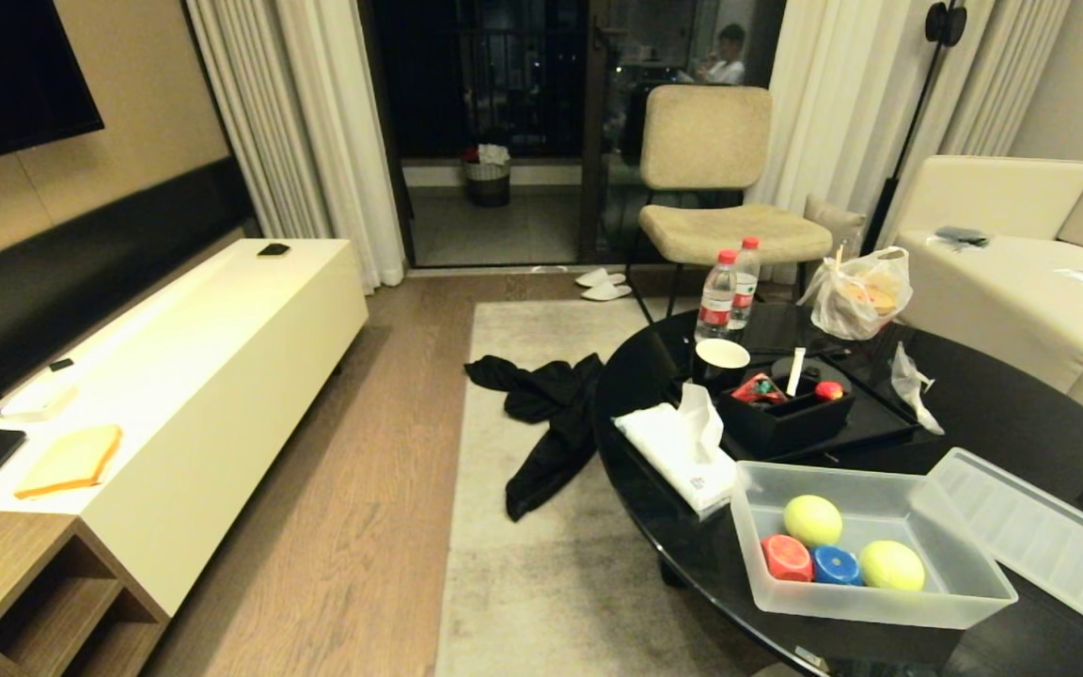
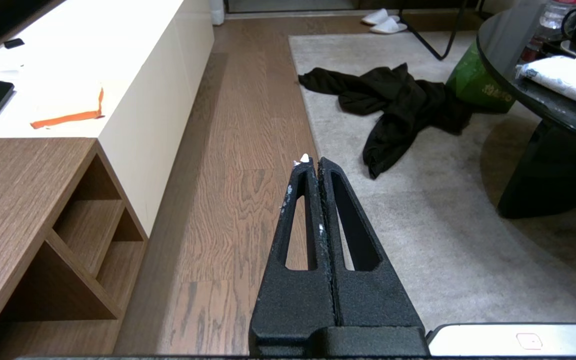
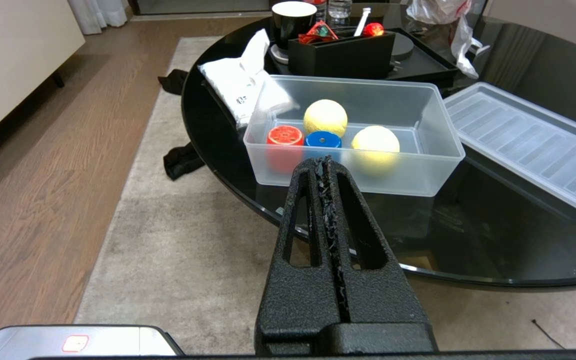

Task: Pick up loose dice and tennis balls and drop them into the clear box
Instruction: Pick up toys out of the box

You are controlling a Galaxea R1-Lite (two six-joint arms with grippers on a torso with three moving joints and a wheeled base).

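At the far left a long white cabinet [image 1: 222,376] runs along the wall, an orange-yellow flat item [image 1: 71,459] lying on its near end. Above the wood floor beside it, the left gripper [image 2: 312,162] points forward with its two fingers pressed together and nothing between them. Further right a black garment [image 1: 551,414] lies crumpled on the pale rug [image 1: 523,564], just beside the round black glass table [image 1: 1002,414]. On the table's near left edge sits a white tissue pack [image 1: 678,451], touching the corner of the clear box [image 1: 871,602]. Inside the box lie two tennis balls [image 1: 812,520], one toward the back and one at the front right, with a red die [image 1: 786,557] and a blue die [image 1: 836,564] side by side between them. The right gripper [image 3: 327,164] hovers off the table's near rim, facing the box, fingers closed flat against each other and empty. The ribbed lid [image 1: 1049,536] rests on the table at the box's right, lying flat.
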